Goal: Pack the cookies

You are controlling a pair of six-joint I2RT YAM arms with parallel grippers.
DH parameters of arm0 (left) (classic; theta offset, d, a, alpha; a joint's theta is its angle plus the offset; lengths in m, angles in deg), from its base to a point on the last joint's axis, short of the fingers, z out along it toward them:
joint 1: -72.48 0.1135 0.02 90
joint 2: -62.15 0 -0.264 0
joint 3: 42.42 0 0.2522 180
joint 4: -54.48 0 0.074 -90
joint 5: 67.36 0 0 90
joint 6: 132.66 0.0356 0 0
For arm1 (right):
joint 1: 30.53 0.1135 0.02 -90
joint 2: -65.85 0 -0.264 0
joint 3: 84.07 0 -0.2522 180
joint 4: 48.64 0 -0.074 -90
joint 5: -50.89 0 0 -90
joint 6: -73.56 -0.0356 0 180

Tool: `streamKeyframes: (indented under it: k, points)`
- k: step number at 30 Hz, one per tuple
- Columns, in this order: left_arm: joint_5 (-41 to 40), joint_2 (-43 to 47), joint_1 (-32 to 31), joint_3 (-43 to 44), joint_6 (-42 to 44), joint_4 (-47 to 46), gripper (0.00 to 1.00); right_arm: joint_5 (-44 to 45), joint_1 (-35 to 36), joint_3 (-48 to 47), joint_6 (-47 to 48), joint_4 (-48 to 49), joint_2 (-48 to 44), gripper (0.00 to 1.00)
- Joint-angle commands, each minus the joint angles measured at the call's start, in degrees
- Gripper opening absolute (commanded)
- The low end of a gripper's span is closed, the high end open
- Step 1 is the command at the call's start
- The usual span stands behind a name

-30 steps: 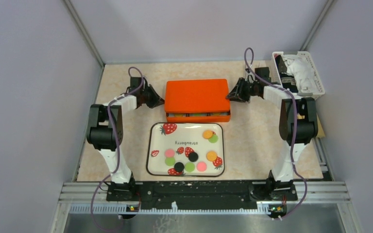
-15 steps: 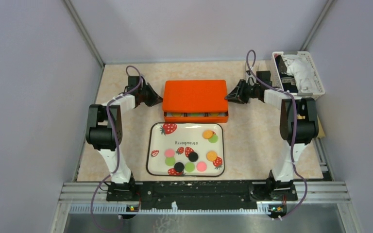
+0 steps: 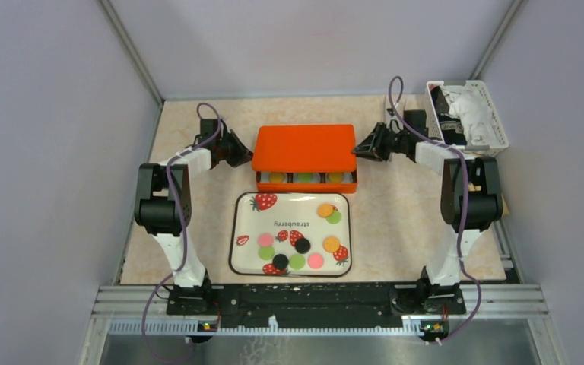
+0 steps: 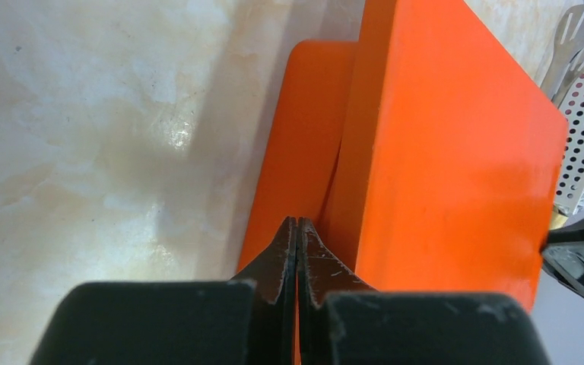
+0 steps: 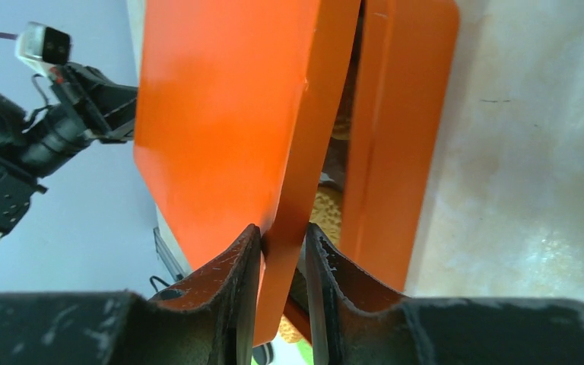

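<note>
Right jaws: narrow, pinching the right edge of the orange lid.
Left jaws: pressed together, tips at the lid's left edge.
Arms: left arm and right arm have elbows raised and wrists turned inward.
Cookies: on the strawberry tray, desk's near middle; more in the box.

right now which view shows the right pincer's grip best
Right wrist: the right pincer clamps the edge of the orange lid close up. Top external shows it tiny; left wrist catches only a dark bit.
</note>
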Motion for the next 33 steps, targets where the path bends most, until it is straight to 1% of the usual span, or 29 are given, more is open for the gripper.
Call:
streamKeyframes:
  k: [1, 5, 12, 16, 24, 28, 30, 33]
  points:
    - [6.1, -0.1, -1.4, -0.3, -1.0, -3.0, 0.00, -5.7, 1.4, -1.0, -1.2, 4.4, -6.2, 0.27]
    - [6.3, -0.1, -1.4, -0.3, -0.9, -3.0, 0.00, -6.3, 1.5, -1.2, -1.3, 4.4, -6.5, 0.27]
    - [6.3, -0.1, -1.4, -0.4, -0.8, -3.0, 0.00, -7.7, 2.7, -1.0, -2.1, 5.6, -2.7, 0.27]
    - [6.6, -0.4, -1.4, -0.4, -0.8, -4.6, 0.00, -9.4, 4.3, 0.3, -5.0, 10.9, -0.8, 0.28]
    - [7.0, -0.9, -1.4, -0.3, -0.5, -4.6, 0.00, -12.9, 7.3, 3.3, -12.0, 21.9, 2.9, 0.31]
    - [7.3, -1.2, -1.4, -0.2, -0.5, -4.8, 0.00, -12.7, 8.0, 4.6, -13.6, 24.6, 3.2, 0.31]
    - [7.6, -1.4, -1.4, -0.1, -0.5, -4.9, 0.00, -12.7, 8.0, 4.5, -13.7, 24.8, 3.3, 0.27]
    - [7.9, -1.2, -1.4, -0.2, -0.5, -4.9, 0.00, -12.4, 8.1, 4.3, -13.8, 25.0, 3.0, 0.09]
